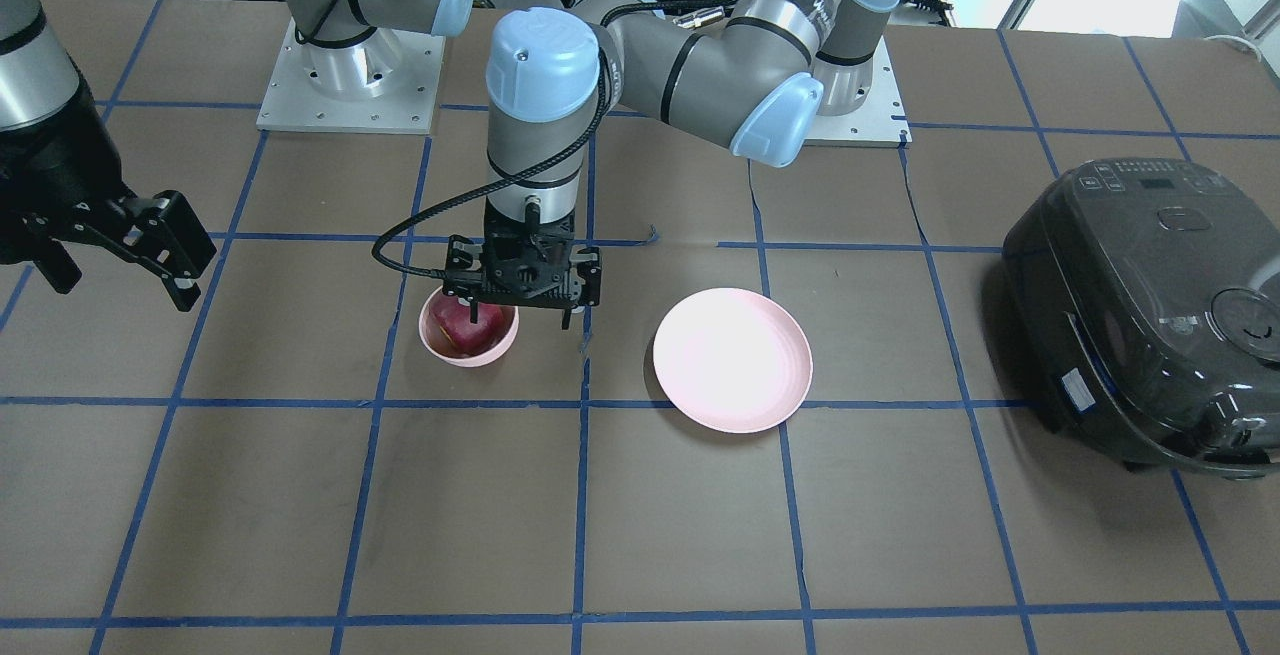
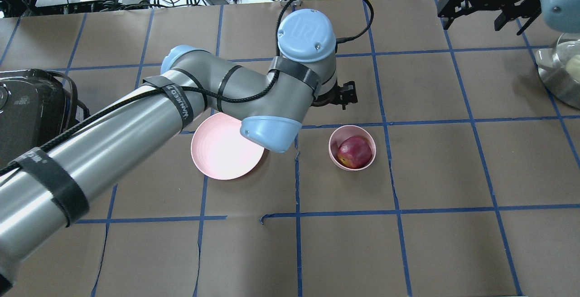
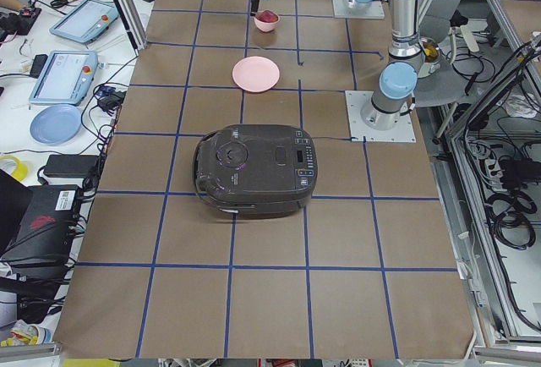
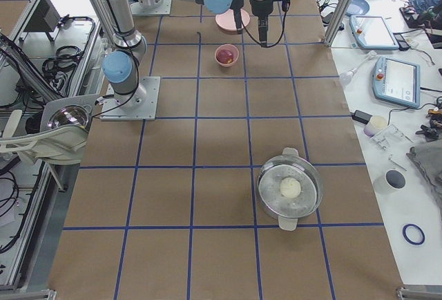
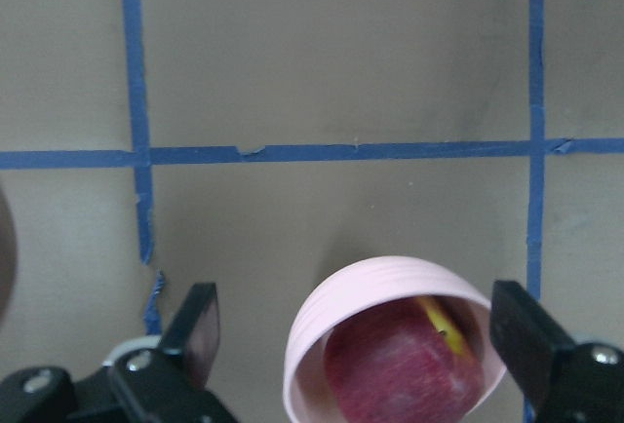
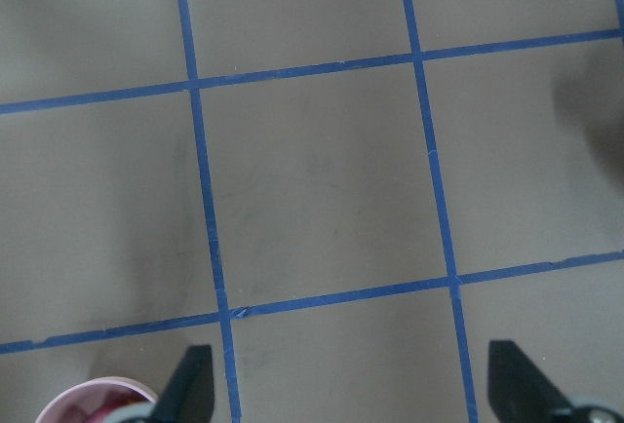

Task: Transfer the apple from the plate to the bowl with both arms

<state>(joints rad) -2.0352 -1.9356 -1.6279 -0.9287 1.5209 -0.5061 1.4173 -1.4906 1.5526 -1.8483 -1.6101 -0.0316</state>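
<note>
The dark red apple (image 2: 355, 152) lies inside the small deep pink bowl (image 2: 335, 140). The wide pink plate (image 2: 222, 156) stands bare a short way beside it. My left gripper (image 1: 522, 317) hangs open just above the bowl (image 1: 440, 347) and holds nothing. In the left wrist view its fingers (image 5: 200, 330) stand wide on either side of the bowl (image 5: 322, 330) and the apple (image 5: 405, 369). My right gripper (image 1: 120, 280) is open and empty, well off to the side and above the table; it also shows in the overhead view (image 2: 485, 20).
A dark rice cooker (image 1: 1150, 305) stands on the table at the left arm's end. A metal pot with a glass lid (image 4: 290, 189) stands at the right arm's end. Blue tape lines grid the brown table (image 1: 700, 535).
</note>
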